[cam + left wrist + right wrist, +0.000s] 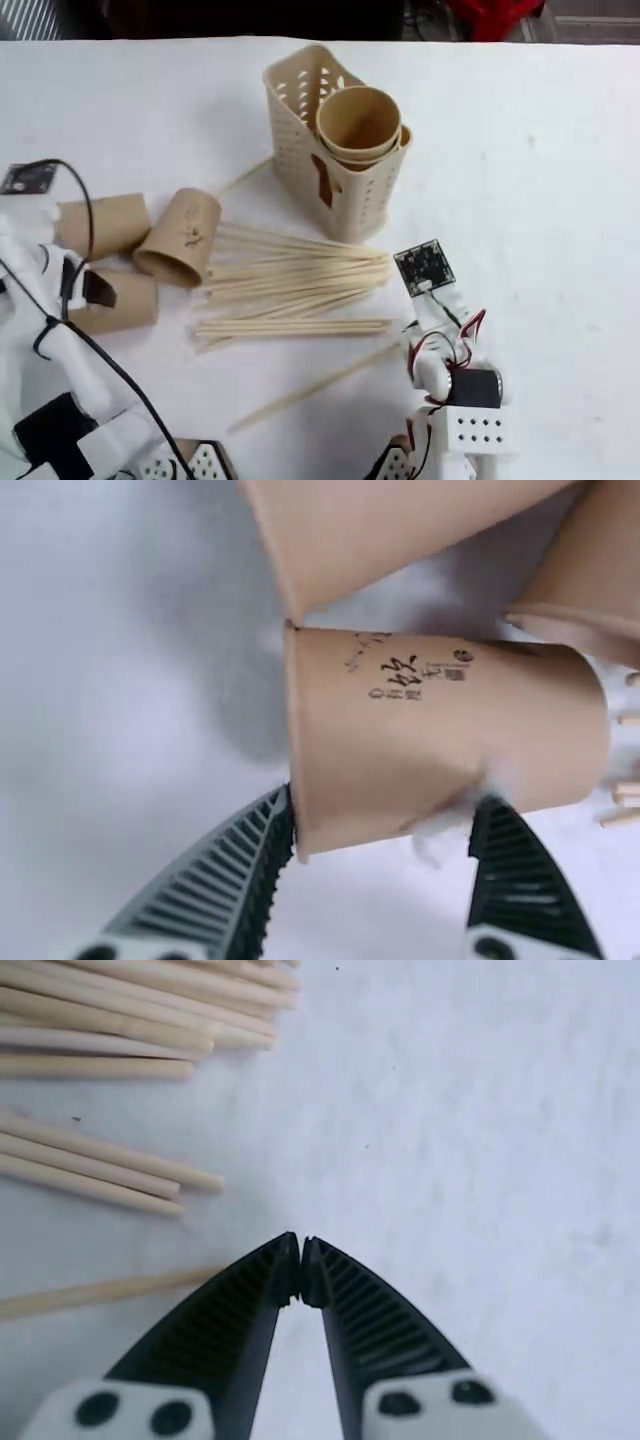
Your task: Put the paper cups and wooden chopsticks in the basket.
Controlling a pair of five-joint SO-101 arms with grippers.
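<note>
Three paper cups lie on their sides at the left: one [100, 225], one [180, 238] and a nearer one [115, 300]. My left gripper [95, 290] is at that nearest cup [440, 730], open, with its fingertips [265, 845] set against the cup's side. Wooden chopsticks [290, 280] lie in a loose pile mid-table, and a single chopstick [310, 385] lies nearer the front. The beige basket [300, 120] stands upright behind them with stacked paper cups [360, 125] inside. My right gripper [302, 1270] is shut on nothing, just off the pile's ends [110, 1175] and beside the single chopstick [100, 1293].
White table [540, 180] with free room to the right of the basket. A black cable [85, 210] loops over the left cups. The right arm's camera board [425, 268] sits just past the chopstick ends.
</note>
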